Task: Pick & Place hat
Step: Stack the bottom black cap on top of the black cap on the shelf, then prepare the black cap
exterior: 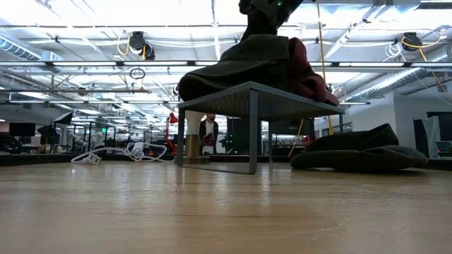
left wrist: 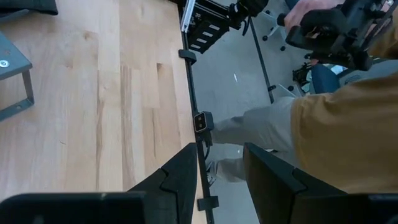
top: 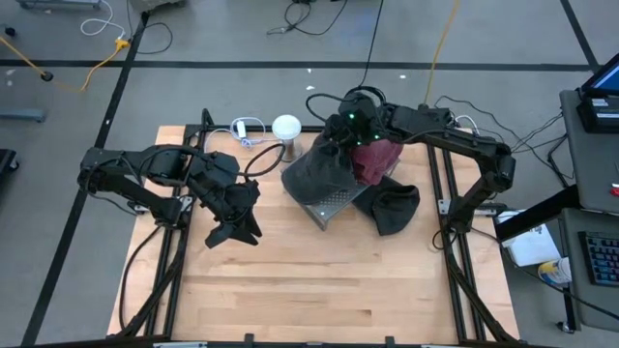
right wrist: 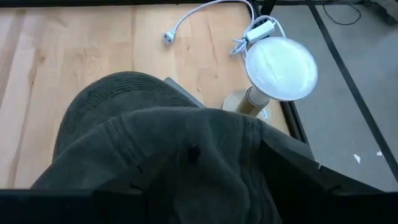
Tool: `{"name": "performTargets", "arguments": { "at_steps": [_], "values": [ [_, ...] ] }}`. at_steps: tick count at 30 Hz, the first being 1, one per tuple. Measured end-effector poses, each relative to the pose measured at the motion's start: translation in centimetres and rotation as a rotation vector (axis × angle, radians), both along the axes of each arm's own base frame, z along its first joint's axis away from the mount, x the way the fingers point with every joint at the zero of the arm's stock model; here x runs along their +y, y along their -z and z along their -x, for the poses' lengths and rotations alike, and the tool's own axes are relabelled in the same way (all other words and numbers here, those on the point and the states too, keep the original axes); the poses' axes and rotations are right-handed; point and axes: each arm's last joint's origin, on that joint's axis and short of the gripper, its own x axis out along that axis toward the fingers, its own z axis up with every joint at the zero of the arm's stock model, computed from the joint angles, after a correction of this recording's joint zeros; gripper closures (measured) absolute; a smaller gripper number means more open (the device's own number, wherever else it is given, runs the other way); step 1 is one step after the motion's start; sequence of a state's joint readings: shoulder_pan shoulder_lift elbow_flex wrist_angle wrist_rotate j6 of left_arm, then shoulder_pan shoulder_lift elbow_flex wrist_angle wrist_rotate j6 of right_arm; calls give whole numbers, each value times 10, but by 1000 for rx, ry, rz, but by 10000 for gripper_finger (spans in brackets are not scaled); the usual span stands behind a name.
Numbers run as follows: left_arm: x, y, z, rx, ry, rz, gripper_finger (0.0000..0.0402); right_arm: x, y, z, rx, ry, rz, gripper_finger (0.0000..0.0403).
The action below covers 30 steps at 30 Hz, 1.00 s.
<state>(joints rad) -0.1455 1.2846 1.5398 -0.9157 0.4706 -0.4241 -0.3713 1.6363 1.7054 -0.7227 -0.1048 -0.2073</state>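
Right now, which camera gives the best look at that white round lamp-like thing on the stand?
The right wrist view: the white round lamp sits at the upper right, with its stand and cord clear. The high view shows it small beside the metal rack. The low view shows it behind the rack's legs. The left wrist view misses it.

White round lamp on a brass-coloured stand, upright near the tabletop's far edge. White cable with plug lies just beside it. A person's tan sleeve shows beyond the table's edge.
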Motion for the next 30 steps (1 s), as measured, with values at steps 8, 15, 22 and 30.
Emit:
{"name": "performTargets", "arguments": {
  "at_steps": [8,15,22,30],
  "values": [
    [0,0,0,0,0,0,270,16,-46,8,-281,55,122,184],
    [0,0,0,4,-4,5,270,55,-68,55,-278,361,-152,190],
    [0,0,0,-2,-3,3,270,97,-66,105,-100,520,-386,204],
    [0,-1,-1,-10,0,0,270,104,-56,153,142,747,-416,210]
  ]
}}
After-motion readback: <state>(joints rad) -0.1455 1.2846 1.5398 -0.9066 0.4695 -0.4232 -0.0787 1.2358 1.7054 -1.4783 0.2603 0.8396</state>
